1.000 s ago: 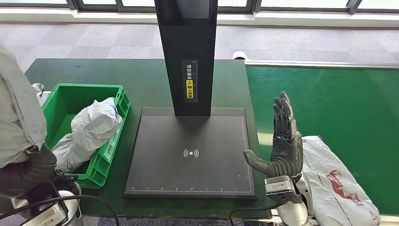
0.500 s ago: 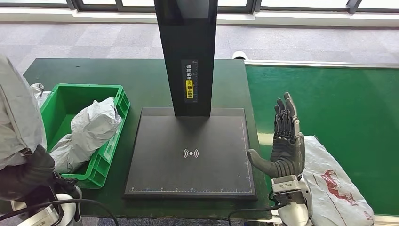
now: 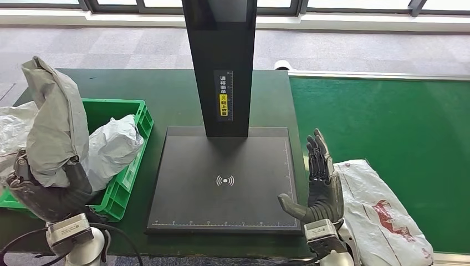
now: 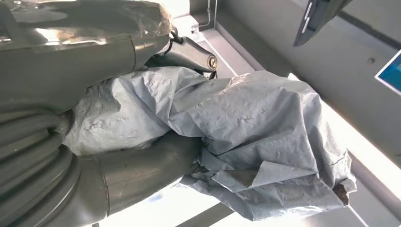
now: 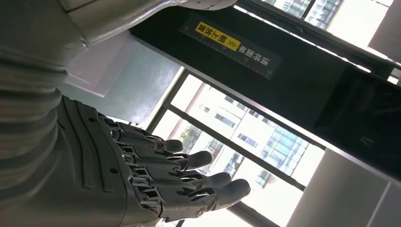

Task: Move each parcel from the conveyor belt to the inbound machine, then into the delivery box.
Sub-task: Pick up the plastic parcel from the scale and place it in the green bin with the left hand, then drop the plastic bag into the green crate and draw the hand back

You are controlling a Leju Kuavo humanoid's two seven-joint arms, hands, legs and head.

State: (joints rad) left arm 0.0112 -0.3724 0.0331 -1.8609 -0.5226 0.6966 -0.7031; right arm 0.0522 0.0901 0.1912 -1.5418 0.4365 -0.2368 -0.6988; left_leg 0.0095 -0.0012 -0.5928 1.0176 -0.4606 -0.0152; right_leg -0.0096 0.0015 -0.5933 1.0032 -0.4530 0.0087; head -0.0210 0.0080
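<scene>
While the left hand (image 3: 52, 191) clasped a crumpled grey parcel (image 3: 55, 124) and held it upright above the near end of the green delivery box (image 3: 119, 191), the step in hand looked to be the drop into that box. A second grey parcel (image 3: 113, 147) already lay inside, leaning on the box's wall toward the inbound machine (image 3: 221, 183), so the held one would do best released over the bare part of the box rather than on top of its neighbour, where it could slide over the rim. The left wrist view showed the thumb and fingers wrapped round the bag's wrinkled film (image 4: 246, 137); the grip looked soft, and opening the fingers low over the box would keep the bag from tumbling. The right hand (image 3: 320, 185) stood empty with fingers spread, edge-on between the machine's plate and a white parcel (image 3: 377, 213) on the conveyor belt (image 3: 399, 122), just beside that parcel and well placed to take it next
</scene>
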